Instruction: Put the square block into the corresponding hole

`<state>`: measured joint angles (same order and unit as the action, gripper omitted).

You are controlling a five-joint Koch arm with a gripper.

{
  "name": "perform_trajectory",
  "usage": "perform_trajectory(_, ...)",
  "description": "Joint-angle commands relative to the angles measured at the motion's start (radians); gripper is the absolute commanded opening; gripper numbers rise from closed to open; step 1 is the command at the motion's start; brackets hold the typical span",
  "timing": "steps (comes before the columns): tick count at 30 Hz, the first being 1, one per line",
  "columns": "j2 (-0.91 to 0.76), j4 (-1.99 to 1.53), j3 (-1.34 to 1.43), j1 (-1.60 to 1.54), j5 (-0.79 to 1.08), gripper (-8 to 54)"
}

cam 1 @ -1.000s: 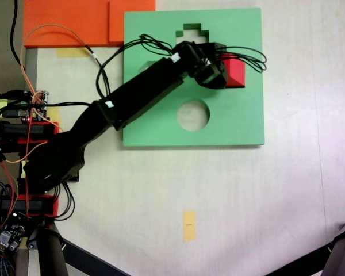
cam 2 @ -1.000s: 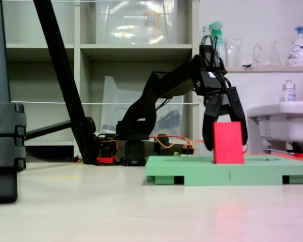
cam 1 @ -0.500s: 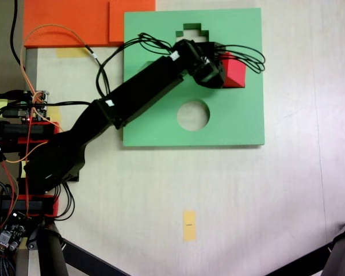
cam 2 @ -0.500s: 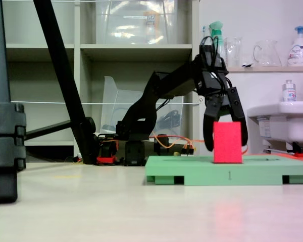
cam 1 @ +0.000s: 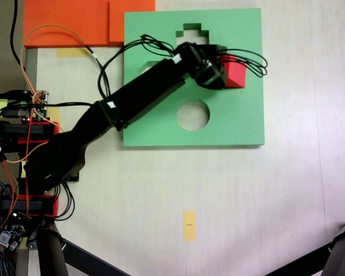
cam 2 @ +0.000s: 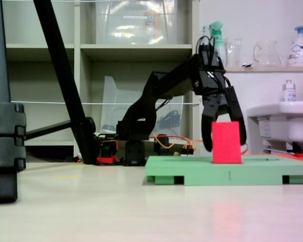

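1. I have the black claw (cam 2: 224, 146) clenched on the small bright red foam cube (cam 2: 226, 141).
2. Cube: standing on the flat green foam board (cam 1: 241, 121), near its right edge in the top-down fixed view.
3. Change: cube edged slightly sideways; seating in the square hole is still pending.

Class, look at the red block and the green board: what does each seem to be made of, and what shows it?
Red block: probably foam, matte, no shine, slightly soft edges. Green board: likely foam too, a thick flat slab, dull surface, cleanly cut holes. Neither look settles it.
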<state>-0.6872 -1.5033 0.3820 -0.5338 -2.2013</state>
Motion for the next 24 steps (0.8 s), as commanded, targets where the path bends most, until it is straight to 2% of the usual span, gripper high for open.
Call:
perform_trajectory(1,-0.018,-0.003,-0.04,0.028,-0.002,15.6)
perform_trajectory(9,-0.032,-0.017,-0.052,0.044,0.011,15.6)
perform_trajectory(19,-0.239,-0.336,-0.049,-0.084,-0.023,15.6)
perform_trajectory(24,-0.241,-0.399,-0.018,-0.112,-0.055,15.7)
